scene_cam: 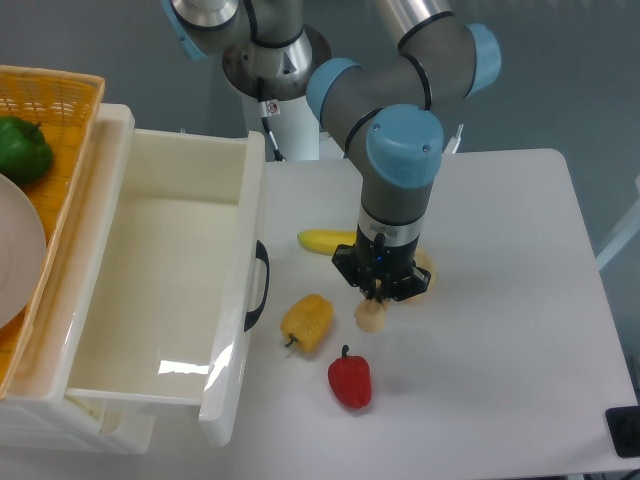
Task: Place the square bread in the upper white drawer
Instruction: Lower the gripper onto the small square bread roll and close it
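Now at lift step: gripper [378, 296] holding square bread [370, 316] above desk [500, 300]; fingers' opening can't tell, hidden. Next likely: carry left to upper white drawer [160, 260], which stands open.

No text, label, brand or number can be read anywhere. A small red-and-white sticker [273, 106] sits on the arm's base column — too small and blurred to make out.
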Robot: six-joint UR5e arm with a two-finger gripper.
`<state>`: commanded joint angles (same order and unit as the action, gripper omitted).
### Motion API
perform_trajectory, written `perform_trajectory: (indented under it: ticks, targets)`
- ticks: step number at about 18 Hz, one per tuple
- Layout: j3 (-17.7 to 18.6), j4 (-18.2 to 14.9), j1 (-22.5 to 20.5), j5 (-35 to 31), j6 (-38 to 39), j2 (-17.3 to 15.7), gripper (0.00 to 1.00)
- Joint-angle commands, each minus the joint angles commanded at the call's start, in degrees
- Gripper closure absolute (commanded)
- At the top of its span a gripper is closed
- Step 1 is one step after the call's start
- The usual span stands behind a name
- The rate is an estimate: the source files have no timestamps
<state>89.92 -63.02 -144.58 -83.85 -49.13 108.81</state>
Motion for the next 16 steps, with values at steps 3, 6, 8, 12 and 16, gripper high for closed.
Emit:
perform_trajectory:
  ticks: [3, 6, 8, 12, 16]
  targets:
    - [0.00, 0.09, 0.09, 0.09, 0.09, 0.00, 0.85]
    - [-0.27, 0.00, 0.17, -0.09, 0.35, 0.09, 0.85]
    - [-0.27, 0.00, 0.00, 0.09, 0.35, -0.09, 0.86]
    - [-0.36, -0.18, -0.17, 0.35, 0.79, -1.40, 0.85]
    - [-1.32, -0.61, -0.09, 0.53, 3.95, -2.29, 0.86]
